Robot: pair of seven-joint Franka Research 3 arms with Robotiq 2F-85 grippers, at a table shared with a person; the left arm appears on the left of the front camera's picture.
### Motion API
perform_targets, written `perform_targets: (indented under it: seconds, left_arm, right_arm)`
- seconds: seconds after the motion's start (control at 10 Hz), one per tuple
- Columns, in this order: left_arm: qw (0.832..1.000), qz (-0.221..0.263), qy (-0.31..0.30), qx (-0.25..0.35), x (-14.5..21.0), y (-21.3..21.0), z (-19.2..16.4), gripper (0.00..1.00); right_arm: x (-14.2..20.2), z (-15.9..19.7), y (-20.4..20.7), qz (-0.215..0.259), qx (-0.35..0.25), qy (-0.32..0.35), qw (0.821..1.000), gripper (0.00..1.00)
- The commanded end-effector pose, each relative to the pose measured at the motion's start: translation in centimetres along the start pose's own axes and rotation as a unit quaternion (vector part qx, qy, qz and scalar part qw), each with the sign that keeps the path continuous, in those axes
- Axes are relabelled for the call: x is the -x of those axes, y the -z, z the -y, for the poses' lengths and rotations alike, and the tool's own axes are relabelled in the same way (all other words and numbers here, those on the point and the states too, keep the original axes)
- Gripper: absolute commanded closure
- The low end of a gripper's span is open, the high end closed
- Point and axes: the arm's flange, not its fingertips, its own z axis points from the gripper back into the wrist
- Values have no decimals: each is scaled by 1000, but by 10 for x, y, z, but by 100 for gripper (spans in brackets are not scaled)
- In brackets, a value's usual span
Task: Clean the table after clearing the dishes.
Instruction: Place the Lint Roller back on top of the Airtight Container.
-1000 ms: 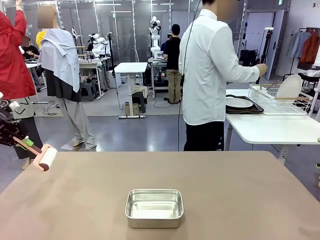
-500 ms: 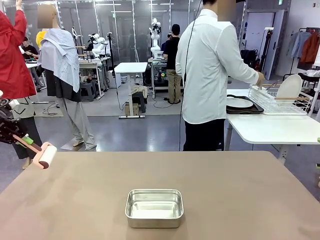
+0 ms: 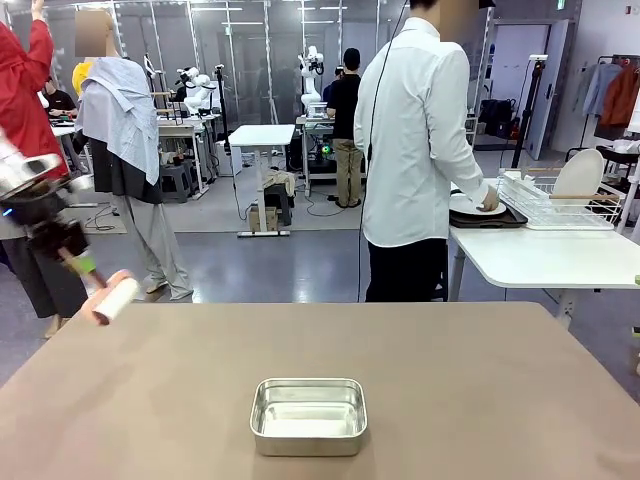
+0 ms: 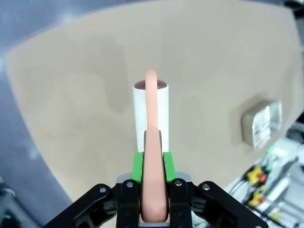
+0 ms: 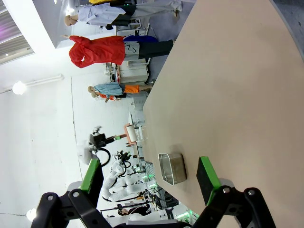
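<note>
Left gripper: our left gripper (image 4: 153, 190) is clamped on the pink handle of a lint roller (image 4: 151, 111), green pads pressed to either side of the handle.
Roller: its white drum sits straight ahead of our fingers, crosswise to the handle, a dark core showing at its far end.
Key relation: the table (image 4: 209, 61) lies beyond and beneath the roller; we judge the drum is hovering over the near left corner, not touching it.
Long axis: the handle runs straight out from our grip; the drum's axis looks crosswise to it in the front view.
Nearer arm: our left arm, with the roller (image 3: 110, 298) at the table's left edge.
Right gripper: our right gripper (image 5: 148, 178) stands wide open and empty, off the table's side.
Steel pan (image 3: 308, 416): on the table, well apart from the roller.
Dishes: a white plate (image 3: 478, 204) on a dark tray (image 3: 470, 220) rests on the white side table, under the person's hand (image 3: 488, 203).
Writing: none that we can read.
</note>
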Motion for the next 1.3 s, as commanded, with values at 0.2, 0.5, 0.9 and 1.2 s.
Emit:
perform_targets:
  seconds: [0.2, 0.5, 0.9, 1.2]
  left_arm:
    - [926, -90, 351, -105, -24, -15, 172, 80]
    - [827, -162, 519, -141, 19, 20, 279, 80]
    - [762, -116, 626, -117, 96, 24, 352, 80]
    - [770, -156, 607, -121, 73, 28, 361, 80]
  right_arm:
    - [3, -1, -1, -5, 0, -9, 1000, 0]
    - [3, -1, -1, -5, 0, -9, 1000, 0]
    - [3, -1, -1, -5, 0, -9, 1000, 0]
    - [3, -1, -1, -5, 0, -9, 1000, 0]
